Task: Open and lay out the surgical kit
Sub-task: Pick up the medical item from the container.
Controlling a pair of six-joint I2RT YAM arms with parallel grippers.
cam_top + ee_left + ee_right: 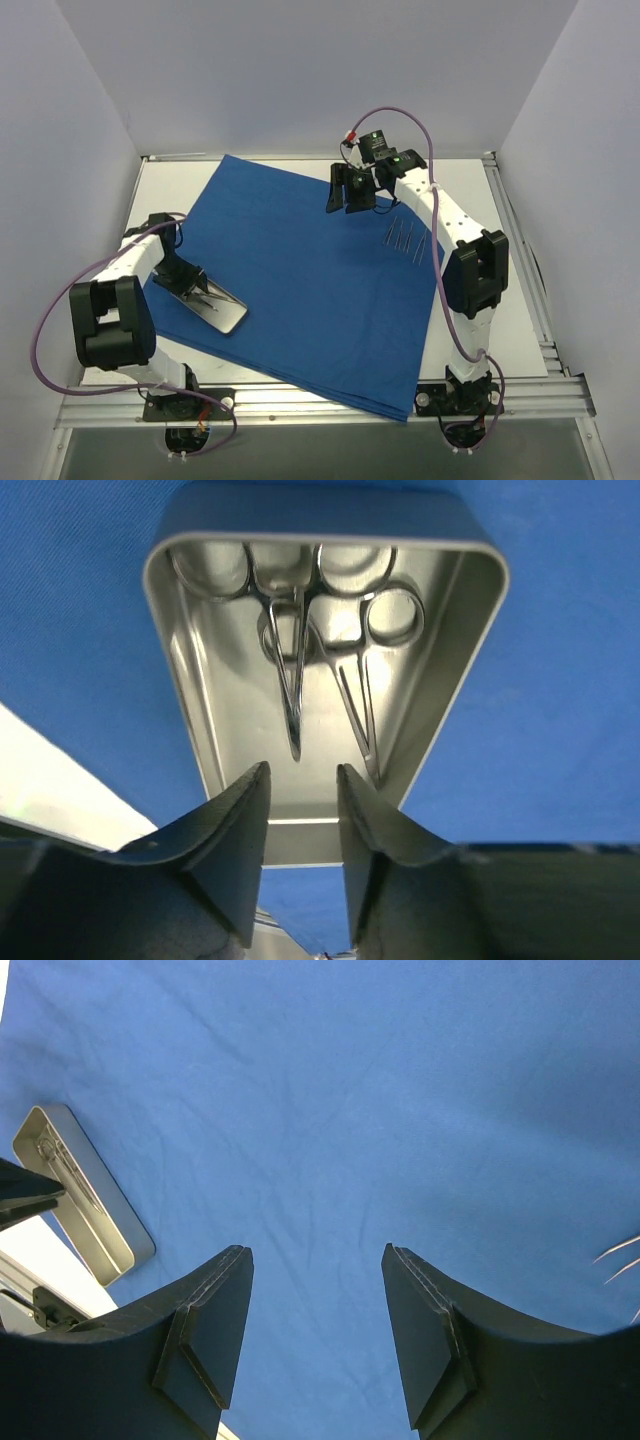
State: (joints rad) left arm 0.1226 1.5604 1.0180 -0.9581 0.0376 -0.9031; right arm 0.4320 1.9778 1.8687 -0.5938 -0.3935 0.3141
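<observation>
White table (pixel 520 320), blue drape (pixel 310 270) flat; metal tray (pixel 445 650) near-left holds scissors (pixel 295 680) (clamps maybe), left gripper (pixel 303 772) narrowly parted above it, right gripper (pixel 315 1255) wide, both empty. Sloppy grab could skid tray, bunch cloth.

Wrap: royal-blue cloth drape (pixel 300 270), unfolded and spread flat, faintly creased, its corners near 11 and 5 o'clock.
Tray: small rectangular shiny metal tray (pixel 212 303), open side up, on the drape's 8 o'clock edge.
Tray contents: thin silver scissor-like instruments (pixel 300 670), ring handles together at one end, blades overlapping.
Loose pieces: thin silver loose instruments (pixel 405 240), side by side on the drape toward 2 o'clock, well apart from the tray.
</observation>
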